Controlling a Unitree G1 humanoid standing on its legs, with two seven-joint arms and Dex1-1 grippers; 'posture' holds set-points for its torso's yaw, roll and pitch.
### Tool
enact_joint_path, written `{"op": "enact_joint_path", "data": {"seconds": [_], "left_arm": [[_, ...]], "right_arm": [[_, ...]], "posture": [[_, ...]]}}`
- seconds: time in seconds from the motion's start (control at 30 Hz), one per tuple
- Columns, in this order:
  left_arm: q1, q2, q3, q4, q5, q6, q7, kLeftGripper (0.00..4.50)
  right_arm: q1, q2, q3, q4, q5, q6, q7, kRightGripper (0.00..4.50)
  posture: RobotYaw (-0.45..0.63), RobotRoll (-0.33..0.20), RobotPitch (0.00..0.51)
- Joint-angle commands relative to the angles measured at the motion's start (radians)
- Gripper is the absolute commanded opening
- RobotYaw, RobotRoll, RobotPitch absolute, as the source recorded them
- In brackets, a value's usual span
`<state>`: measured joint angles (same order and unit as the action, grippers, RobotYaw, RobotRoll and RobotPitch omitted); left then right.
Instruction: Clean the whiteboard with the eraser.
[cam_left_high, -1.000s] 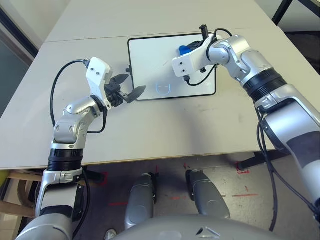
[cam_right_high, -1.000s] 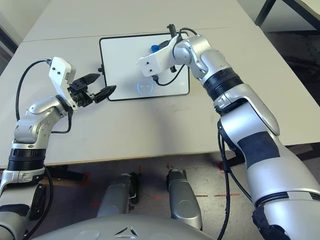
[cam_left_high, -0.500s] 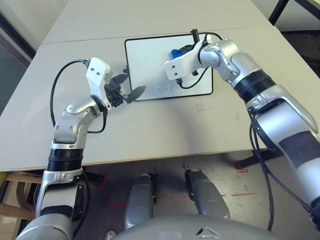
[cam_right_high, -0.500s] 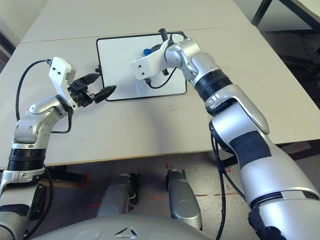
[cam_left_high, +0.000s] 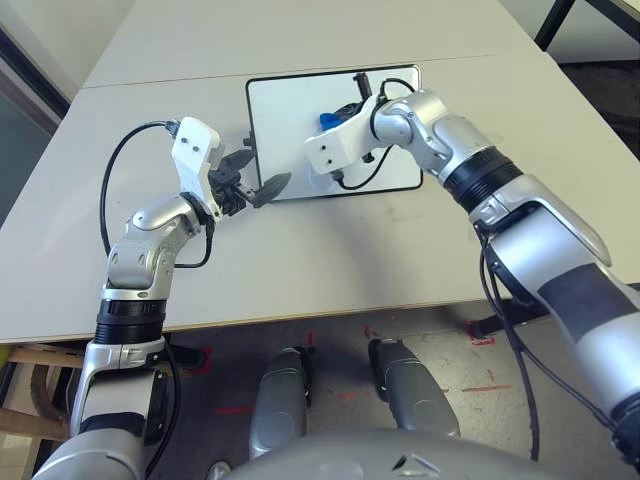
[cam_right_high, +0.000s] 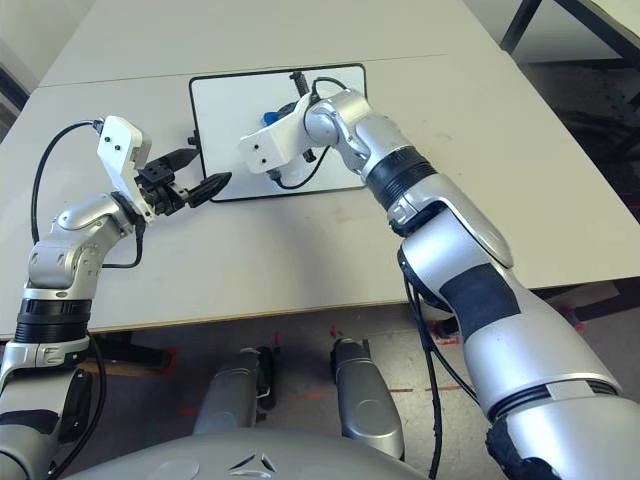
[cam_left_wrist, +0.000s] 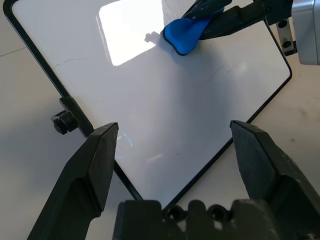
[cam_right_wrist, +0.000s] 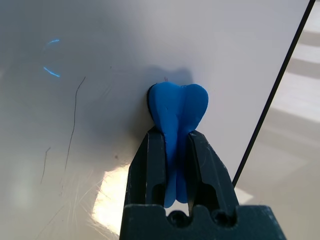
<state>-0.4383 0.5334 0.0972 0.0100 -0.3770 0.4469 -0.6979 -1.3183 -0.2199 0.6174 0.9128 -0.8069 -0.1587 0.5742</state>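
The whiteboard (cam_left_high: 285, 110) stands tilted on the table, white with a thin black frame. My right gripper (cam_left_high: 332, 117) is shut on the blue eraser (cam_left_high: 326, 121) and presses it against the board near its middle. In the right wrist view the eraser (cam_right_wrist: 177, 107) sticks out between the two fingers (cam_right_wrist: 150, 160), with thin dark lines and faint blue arcs (cam_right_wrist: 50, 57) on the board beside it. My left gripper (cam_left_high: 262, 172) hovers open over the board's near left corner. In the left wrist view its open fingers (cam_left_wrist: 97, 160) frame the board (cam_left_wrist: 150, 100) and the eraser (cam_left_wrist: 184, 35).
A black side knob (cam_left_wrist: 62, 122) sticks out from the board's left edge. A black cable (cam_left_high: 360, 180) loops from my right wrist over the board. A seam (cam_left_high: 150, 82) crosses the table behind the board. The table's near edge (cam_left_high: 300, 318) drops to the floor.
My right gripper has slid the eraser leftward across the board, from its right part to near the middle. The left arm has stayed put. The camera shifted slightly.
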Motion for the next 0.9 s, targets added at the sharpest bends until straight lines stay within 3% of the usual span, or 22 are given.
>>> {"op": "enact_joint_path", "data": {"seconds": [0.03,0.43,0.9], "left_arm": [[0.011,0.01,0.001,-0.014,0.009,0.0,0.0,4.5],[0.01,0.009,0.002,-0.004,0.011,-0.009,0.003,4.5],[-0.001,0.004,-0.007,0.007,0.015,-0.017,-0.004,4.5]], "right_arm": [[0.026,0.008,0.03,0.026,-0.005,-0.017,0.007,0.37],[0.084,-0.012,0.029,-0.083,0.0,-0.012,0.057,0.37],[0.031,-0.068,0.005,-0.032,0.001,-0.003,0.047,0.37]], "posture": [[-0.09,0.0,0.17],[-0.09,0.0,0.166],[-0.11,0.0,0.162]]}}
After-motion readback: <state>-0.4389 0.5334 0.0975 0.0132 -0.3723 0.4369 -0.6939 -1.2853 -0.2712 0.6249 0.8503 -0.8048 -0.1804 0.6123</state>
